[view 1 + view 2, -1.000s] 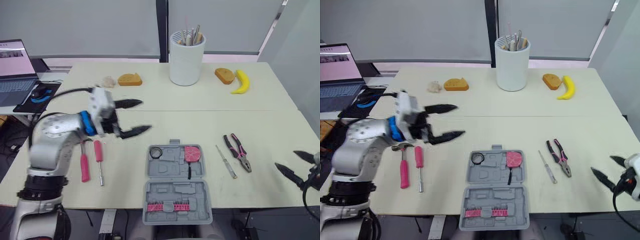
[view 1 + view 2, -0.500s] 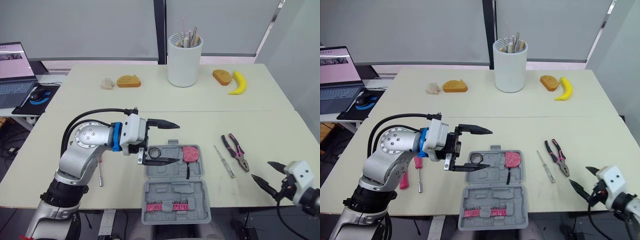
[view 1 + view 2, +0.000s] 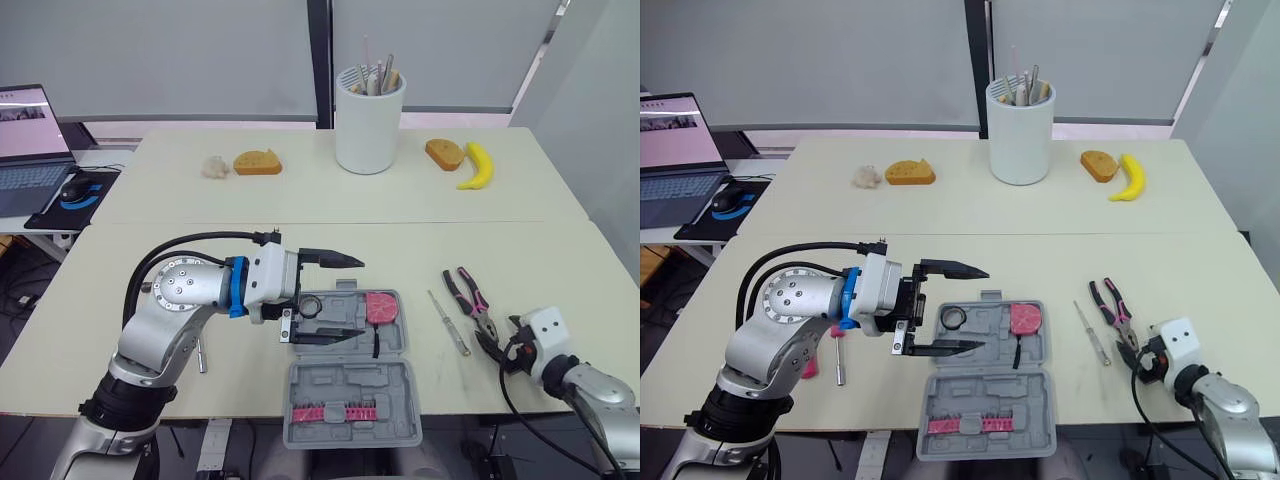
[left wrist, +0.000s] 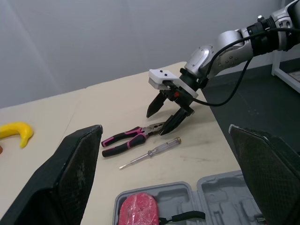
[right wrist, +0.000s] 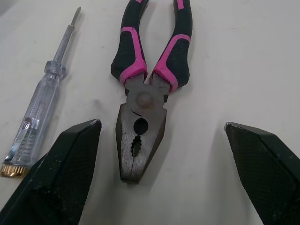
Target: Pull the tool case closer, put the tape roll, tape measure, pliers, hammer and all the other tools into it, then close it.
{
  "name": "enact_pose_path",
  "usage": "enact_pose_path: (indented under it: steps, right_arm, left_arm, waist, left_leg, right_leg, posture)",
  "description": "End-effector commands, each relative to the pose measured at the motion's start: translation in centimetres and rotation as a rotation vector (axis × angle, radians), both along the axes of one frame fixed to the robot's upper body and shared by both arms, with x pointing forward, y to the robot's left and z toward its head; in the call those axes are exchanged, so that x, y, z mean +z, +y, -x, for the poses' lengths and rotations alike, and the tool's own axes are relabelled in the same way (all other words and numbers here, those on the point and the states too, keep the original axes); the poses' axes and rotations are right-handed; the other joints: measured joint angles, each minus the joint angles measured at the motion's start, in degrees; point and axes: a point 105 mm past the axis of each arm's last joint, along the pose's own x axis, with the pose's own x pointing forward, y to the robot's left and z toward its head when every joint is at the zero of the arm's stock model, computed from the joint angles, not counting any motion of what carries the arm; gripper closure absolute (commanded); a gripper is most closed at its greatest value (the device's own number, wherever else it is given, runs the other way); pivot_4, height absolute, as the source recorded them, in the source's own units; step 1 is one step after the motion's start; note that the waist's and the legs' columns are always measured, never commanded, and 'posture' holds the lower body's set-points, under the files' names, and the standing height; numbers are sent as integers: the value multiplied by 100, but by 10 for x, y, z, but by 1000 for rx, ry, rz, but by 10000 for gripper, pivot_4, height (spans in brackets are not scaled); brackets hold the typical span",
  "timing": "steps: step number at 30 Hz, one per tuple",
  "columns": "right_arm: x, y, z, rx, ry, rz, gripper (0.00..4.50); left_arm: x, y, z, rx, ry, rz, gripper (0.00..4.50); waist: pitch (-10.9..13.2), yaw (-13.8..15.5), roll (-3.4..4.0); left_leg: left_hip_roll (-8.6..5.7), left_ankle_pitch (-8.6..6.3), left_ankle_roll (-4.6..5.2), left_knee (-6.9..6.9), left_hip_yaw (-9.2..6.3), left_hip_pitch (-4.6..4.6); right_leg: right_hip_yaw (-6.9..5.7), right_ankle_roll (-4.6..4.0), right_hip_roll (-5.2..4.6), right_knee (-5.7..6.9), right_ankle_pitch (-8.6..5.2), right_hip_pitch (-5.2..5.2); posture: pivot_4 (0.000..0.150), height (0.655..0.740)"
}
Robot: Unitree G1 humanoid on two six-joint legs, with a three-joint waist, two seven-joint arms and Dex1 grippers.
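While both jaws gape empty | tool case (image 3: 350, 385): 1, open | pliers (image 5: 143, 101): 1, between right jaws

No readable text, labels, numbers
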Motion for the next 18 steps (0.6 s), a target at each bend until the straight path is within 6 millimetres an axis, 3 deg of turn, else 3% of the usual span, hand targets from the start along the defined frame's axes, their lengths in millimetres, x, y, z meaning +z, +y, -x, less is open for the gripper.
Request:
enact_pose_path:
  steps: [1,11,14,18]
  right_arm:
    - [5,0,-7,-8,-25,23,358]
    - [-1,15,-13,24,-7,8,358]
    - [-3,13,-12,10,0,2,6061]
    - [-6,11,-12,0,3,2,19116]
  left_arm:
    - [4,-2,4,-6,-23,2,0]
    - [5,-1,4,-6,-31,-6,0]
    - [4,-1,7,-9,-29,-8,0]
    - [4,-2,8,-11,-27,-8,0]
  waist:
    - [0,0,0]
    - [0,-11,0]
    - [0,-12,0]
    - [0,-9,0]
  left_leg:
    - [0,0,0,0,0,0]
    - [1,0,0,0,-1,1]
    - [2,0,0,0,-1,1]
    - [1,0,0,1,0,2]
  right_leg:
    - [0,0,0,0,0,0]
    - [0,0,4,0,0,0]
    - [0,0,4,1,0,0]
    - [1,0,4,1,0,2]
  posture:
    - [1500,7400]
    - [1500,7400]
    - [1500,7400]
    - [1500,7400]
